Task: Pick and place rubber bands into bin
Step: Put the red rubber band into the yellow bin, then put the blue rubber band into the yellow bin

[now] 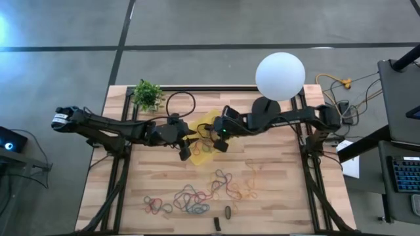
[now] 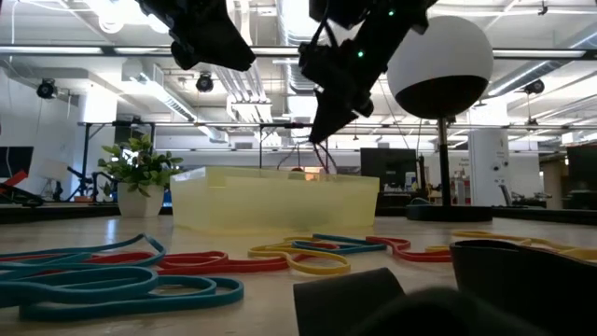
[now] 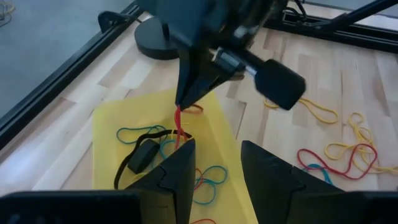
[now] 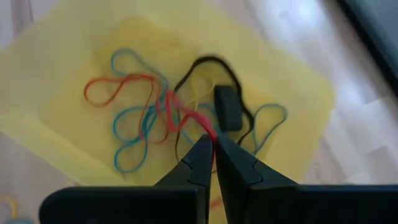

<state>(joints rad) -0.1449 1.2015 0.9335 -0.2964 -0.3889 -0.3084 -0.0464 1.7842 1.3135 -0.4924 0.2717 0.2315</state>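
The yellow bin (image 1: 205, 122) sits mid-table and holds several bands in blue, red and black (image 4: 134, 127) plus a dark oblong piece (image 4: 227, 109). My right gripper (image 4: 213, 144) hovers above the bin's inside, shut on a red rubber band (image 4: 180, 115); it also shows in the low view (image 2: 322, 126). My left gripper (image 3: 217, 171) is open and empty, hovering over the bin's near-left side (image 1: 184, 149). Many more rubber bands (image 1: 197, 195) lie loose on the wood toward the near edge (image 2: 140, 266). My right gripper pinches the red band's upper end (image 4: 205, 132) between its two fingertips, coming from above and pointing down. The band hangs slack below the fingers (image 3: 179, 119), and its lower part reaches among the bands in the bin.
A lamp with a white globe (image 1: 280, 75) and black round base (image 1: 266, 105) stands behind the bin. A small potted plant (image 1: 147, 95) sits at the far left. Two dark oblong pieces (image 1: 228, 212) lie near the front edge.
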